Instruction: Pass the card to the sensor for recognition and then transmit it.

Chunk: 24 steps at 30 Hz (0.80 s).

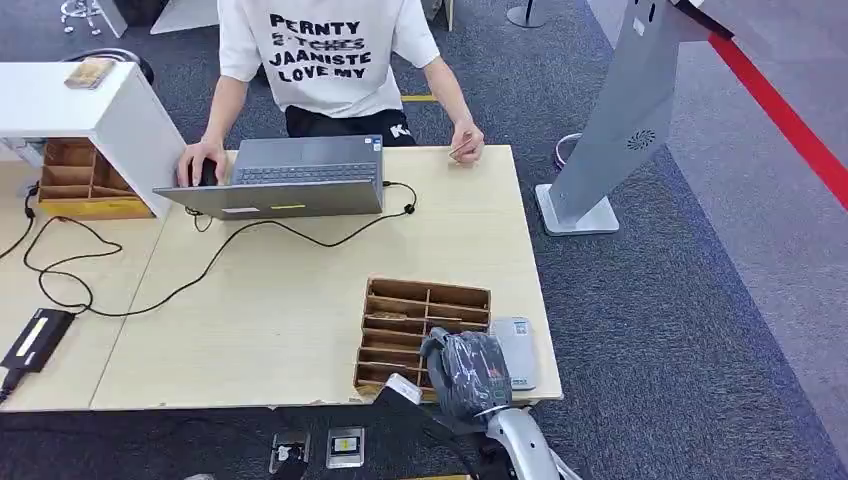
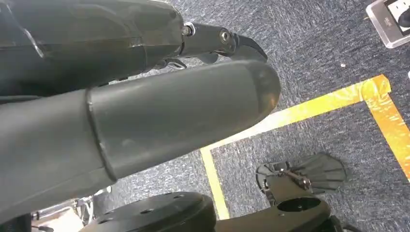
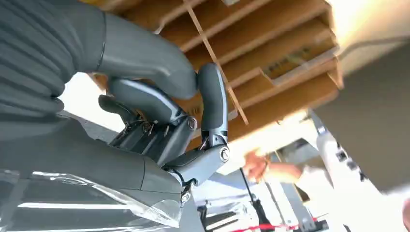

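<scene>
Right hand (image 1: 466, 372): seen over the near right corner of the wooden divider tray (image 1: 425, 305); fingers (image 3: 212, 104) curled inward, nothing seen held.
Left hand (image 2: 145, 116): hangs above carpet with yellow tape (image 2: 333, 99); open or closed cannot be told.
Card (image 1: 461, 150): apparently pinched in the person's hand (image 1: 467, 142) at the table's (image 1: 300, 300) far edge, too small to confirm.
Sensor (image 1: 514, 352): grey device, just beside the tray, on its right.
Laptop (image 1: 290, 178): open before the person.

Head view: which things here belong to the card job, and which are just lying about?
Job:
wooden card tray
grey card reader
right hand over the tray
grey kiosk, possibly

Lying about:
laptop
black cable
second wooden organiser
power adapter
</scene>
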Tool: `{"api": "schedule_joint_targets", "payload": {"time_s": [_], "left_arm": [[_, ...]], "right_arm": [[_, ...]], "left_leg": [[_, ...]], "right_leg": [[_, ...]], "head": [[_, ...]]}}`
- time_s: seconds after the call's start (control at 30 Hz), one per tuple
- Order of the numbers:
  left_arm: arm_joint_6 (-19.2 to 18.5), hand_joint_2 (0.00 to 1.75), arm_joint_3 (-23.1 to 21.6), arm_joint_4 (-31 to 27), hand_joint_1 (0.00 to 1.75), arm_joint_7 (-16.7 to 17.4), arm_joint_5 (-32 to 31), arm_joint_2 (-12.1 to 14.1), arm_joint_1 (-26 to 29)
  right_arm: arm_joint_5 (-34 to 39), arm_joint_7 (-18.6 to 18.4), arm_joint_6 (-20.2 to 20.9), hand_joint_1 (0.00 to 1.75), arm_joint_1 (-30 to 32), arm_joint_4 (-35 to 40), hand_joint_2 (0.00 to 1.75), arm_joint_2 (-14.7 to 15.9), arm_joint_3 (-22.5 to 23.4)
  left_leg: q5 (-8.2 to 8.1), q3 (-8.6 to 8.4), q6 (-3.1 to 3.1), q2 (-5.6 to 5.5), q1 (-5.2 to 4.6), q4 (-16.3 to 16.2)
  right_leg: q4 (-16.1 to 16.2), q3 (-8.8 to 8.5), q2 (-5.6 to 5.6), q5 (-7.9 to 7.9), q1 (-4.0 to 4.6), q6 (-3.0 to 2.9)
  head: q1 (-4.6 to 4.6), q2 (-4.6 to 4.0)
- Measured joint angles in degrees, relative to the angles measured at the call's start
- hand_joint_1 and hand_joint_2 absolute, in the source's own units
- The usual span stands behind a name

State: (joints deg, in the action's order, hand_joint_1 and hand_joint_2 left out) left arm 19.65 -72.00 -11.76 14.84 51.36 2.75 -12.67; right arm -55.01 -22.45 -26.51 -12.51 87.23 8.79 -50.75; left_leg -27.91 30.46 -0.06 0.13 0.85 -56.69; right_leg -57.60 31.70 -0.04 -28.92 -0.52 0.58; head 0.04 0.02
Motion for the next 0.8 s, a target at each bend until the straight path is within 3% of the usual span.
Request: {"api": "schedule_joint_targets", "payload": {"time_s": [0.37, 0.8], "left_arm": [[-0.1, 0.0, 0.0, 0.0, 0.0, -0.1, 0.5, 0.2, 0.0], [0.2, 0.0, 0.0, 0.0, 0.0, -0.7, 1.3, 0.2, 0.5]], "right_arm": [[-1.5, 0.6, -1.8, 1.75, -0.2, 6.5, 1.75, 0.9, 1.1], [-1.7, 1.4, -2.1, 1.75, -0.2, 8.2, 1.75, 1.2, 1.4]], "left_leg": [[0.0, 0.0, 0.0, 0.0, 0.0, 0.0], [0.0, 0.0, 0.0, 0.0, 0.0, 0.0]], "right_leg": [[0.0, -0.01, 0.0, 0.0, 0.0, 0.0], [0.0, -0.01, -0.01, 0.0, 0.0, 0.0]], "head": [[0.0, 0.0], [0.0, 0.0]]}}
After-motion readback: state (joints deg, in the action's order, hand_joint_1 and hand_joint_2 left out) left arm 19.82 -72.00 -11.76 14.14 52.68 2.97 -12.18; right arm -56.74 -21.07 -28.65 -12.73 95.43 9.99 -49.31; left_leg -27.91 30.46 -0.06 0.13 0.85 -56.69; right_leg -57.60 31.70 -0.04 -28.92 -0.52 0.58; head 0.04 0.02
